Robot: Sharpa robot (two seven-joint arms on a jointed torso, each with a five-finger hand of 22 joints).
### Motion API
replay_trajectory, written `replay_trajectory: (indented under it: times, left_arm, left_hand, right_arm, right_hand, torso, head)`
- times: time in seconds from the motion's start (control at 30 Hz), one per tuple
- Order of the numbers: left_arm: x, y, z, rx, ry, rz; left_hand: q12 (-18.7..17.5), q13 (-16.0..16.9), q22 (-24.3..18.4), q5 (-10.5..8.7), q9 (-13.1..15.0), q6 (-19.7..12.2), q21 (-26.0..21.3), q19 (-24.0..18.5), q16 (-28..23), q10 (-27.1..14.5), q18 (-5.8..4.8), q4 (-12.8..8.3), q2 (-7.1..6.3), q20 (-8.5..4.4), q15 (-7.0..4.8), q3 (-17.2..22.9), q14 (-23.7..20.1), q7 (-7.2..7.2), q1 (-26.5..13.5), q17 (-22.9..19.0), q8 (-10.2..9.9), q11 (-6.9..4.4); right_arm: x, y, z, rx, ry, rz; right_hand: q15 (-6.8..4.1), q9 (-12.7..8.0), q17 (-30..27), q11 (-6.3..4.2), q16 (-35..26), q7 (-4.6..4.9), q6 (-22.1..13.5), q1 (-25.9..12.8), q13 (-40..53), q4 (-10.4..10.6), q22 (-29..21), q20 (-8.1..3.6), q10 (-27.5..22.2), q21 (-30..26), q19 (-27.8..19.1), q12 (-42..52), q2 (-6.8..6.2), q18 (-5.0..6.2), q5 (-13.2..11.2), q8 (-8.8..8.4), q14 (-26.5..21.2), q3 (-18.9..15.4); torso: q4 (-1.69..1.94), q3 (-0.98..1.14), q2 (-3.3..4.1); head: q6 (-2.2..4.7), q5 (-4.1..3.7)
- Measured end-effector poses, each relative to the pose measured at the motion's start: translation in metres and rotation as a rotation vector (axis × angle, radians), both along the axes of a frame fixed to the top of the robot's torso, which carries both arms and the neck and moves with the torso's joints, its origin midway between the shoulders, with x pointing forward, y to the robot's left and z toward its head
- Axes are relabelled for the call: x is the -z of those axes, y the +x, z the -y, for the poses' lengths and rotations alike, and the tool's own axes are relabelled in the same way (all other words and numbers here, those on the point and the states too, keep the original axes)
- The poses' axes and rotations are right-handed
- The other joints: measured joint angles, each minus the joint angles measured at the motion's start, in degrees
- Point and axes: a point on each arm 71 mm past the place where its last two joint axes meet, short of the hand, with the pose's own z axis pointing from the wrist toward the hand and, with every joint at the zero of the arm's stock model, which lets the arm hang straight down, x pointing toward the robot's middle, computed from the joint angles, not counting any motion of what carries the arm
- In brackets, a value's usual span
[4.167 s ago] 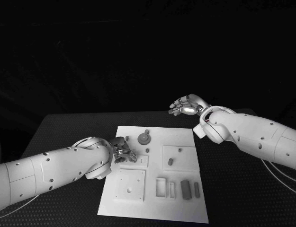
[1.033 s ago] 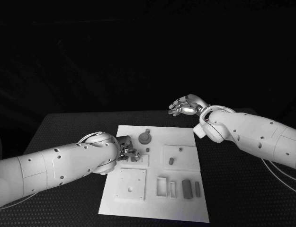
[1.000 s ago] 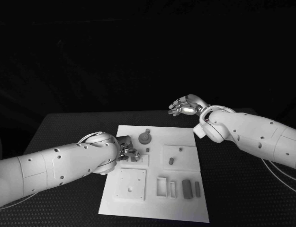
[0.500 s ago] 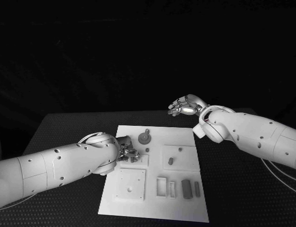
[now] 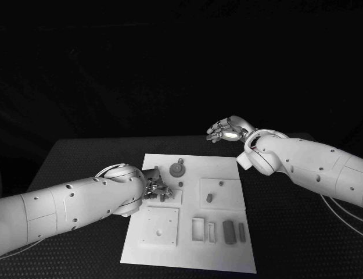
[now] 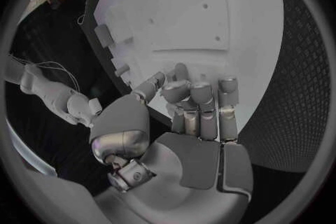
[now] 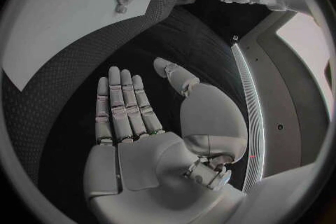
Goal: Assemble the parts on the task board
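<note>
Left hand: we see the silver many-fingered left hand (image 5: 156, 187) low over the left edge of the flat white task board (image 5: 219, 256), its fingers (image 6: 200, 102) curled downward with the tips touching or just above the board surface; we cannot tell whether anything is pinched beneath them.

Right hand: the silver right hand (image 5: 225, 131) hangs above the black textured table (image 5: 290, 232) beyond the board's far right corner, well apart from it; in its wrist view the fingers (image 7: 125, 103) lie straight and spread, the palm bare, holding nothing.

Task board: it lies in the middle of the table, long side running away from us, with raised square plates and slots on it.

Gear: a small round grey toothed wheel (image 5: 176, 170) sits near the far edge of the board, just beyond the left hand.

Other parts: a short grey peg (image 5: 209, 198) rests on the square plate at mid-board; two dark oblong blocks (image 5: 228, 230) lie side by side near the near right corner, next to open rectangular slots.
</note>
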Motion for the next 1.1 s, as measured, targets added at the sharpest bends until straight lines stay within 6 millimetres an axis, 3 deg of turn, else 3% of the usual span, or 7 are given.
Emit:
replay_trajectory:
  times: [0.27,0.37,0.4,0.5,0.6,0.67,1.1]
  left_arm:
    - [0.0,-0.001,-0.003,-0.001,-0.007,-0.001]
    - [0.001,-0.001,-0.004,-0.002,-0.008,-0.004]
    - [0.002,-0.002,-0.005,-0.003,-0.008,-0.006]
    - [0.003,-0.003,-0.006,-0.003,-0.013,-0.012]
    - [0.0,-0.003,-0.007,-0.005,-0.018,-0.009]
    - [-0.002,-0.002,-0.007,-0.006,-0.023,-0.006]
    - [-0.021,0.008,-0.01,-0.021,-0.054,0.027]
  left_hand:
    - [0.0,0.0,0.0,-0.29,-0.2,0.1,0.0,0.0,0.0,0.0,-0.01,0.2,-0.11,0.0,-0.28,0.1,-0.3,-0.15,0.0,-0.1,-0.1,0.0]
    - [0.0,-0.2,0.0,-2.16,-0.2,1.3,-0.1,0.0,0.2,0.0,-0.02,0.8,-0.33,0.0,-0.29,0.1,-0.3,-1.32,0.2,-0.3,-0.2,0.0]
    - [0.0,-0.3,0.0,-3.16,-0.2,3.8,-0.3,0.0,0.3,-2.1,-0.02,1.1,-0.53,0.0,-0.47,0.1,-0.5,-2.75,0.4,-0.4,-0.2,-0.88]
    - [0.0,-0.5,0.0,-5.12,-0.2,4.0,-0.3,0.0,0.3,-2.6,-0.03,1.9,-1.41,0.0,-0.59,0.1,-0.6,-3.02,0.2,-0.6,-0.3,-1.97]
    - [0.0,-0.6,0.0,-5.26,-0.2,4.0,-0.3,0.0,0.3,-2.7,-0.02,2.5,-1.83,0.0,-0.59,0.2,-0.6,-3.02,0.2,-0.7,-0.3,-2.1]
    - [0.1,-0.6,0.0,-5.26,-0.2,4.0,-0.3,0.0,0.5,-2.7,0.88,2.7,-1.83,0.0,-0.59,0.3,-0.6,-3.02,0.2,-0.7,-0.3,-2.1]
    - [0.3,-0.8,0.0,-5.25,-0.2,4.0,-0.3,0.0,0.6,-2.7,0.88,2.6,-1.43,0.0,-0.56,0.2,-0.6,-3.03,1.1,-0.9,-0.3,-2.1]
  right_arm:
    - [0.0,0.0,0.001,0.002,-0.001,0.0]
    - [0.0,0.0,0.002,0.003,-0.001,0.0]
    - [0.0,0.0,0.002,0.003,-0.001,0.0]
    - [0.0,0.0,0.003,0.005,-0.002,0.0]
    - [0.0,0.0,0.003,0.007,-0.002,0.0]
    - [0.0,0.001,0.004,0.008,-0.003,0.0]
    - [0.0,0.001,0.005,0.011,-0.004,0.0]
  right_hand:
    - [0.0,0.0,0.0,0.0,0.0,0.0,0.0,0.0,0.0,0.0,0.0,0.0,0.0,0.0,0.0,0.0,0.0,-0.01,0.0,0.0,0.0,0.0]
    - [0.0,0.0,0.0,0.0,0.0,0.0,0.0,0.0,0.0,0.0,0.0,0.0,0.0,0.0,0.0,0.0,0.0,-0.01,0.0,0.0,0.0,0.0]
    - [0.0,0.0,0.0,0.0,0.0,0.0,0.0,0.0,0.0,0.0,0.0,0.0,0.0,0.0,0.0,0.0,0.0,0.0,0.0,0.0,0.0,0.0]
    - [0.0,0.0,0.0,0.0,0.0,0.0,0.0,0.0,0.0,0.0,0.0,0.0,0.0,0.0,0.0,0.0,0.0,0.0,0.2,0.0,0.0,0.0]
    - [0.0,0.0,0.0,0.0,0.0,-0.01,0.0,0.0,0.0,0.0,0.0,0.0,0.0,0.0,0.0,0.0,0.0,0.0,0.2,0.0,0.0,0.0]
    - [0.0,0.0,0.0,0.0,0.0,-0.01,0.0,0.0,0.0,0.0,0.0,0.0,0.0,0.0,0.0,0.0,0.0,0.0,0.2,0.0,0.0,0.0]
    - [-0.01,0.0,0.0,0.0,0.0,-0.01,0.0,0.0,0.0,0.0,0.1,0.0,0.0,0.0,0.0,-0.2,0.0,0.0,0.2,0.0,0.0,0.0]
  torso:
    - [-0.01,0.01,0.01]
    - [-0.01,0.01,0.01]
    - [0.02,0.01,0.02]
    - [0.02,0.01,0.02]
    - [0.02,0.01,0.02]
    - [0.02,0.01,0.02]
    - [0.03,-0.01,0.02]
  head:
    - [0.05,0.01]
    - [0.06,-0.04]
    - [0.06,-0.05]
    - [0.07,-0.05]
    - [0.09,-0.05]
    - [0.09,-0.05]
    - [0.42,0.12]
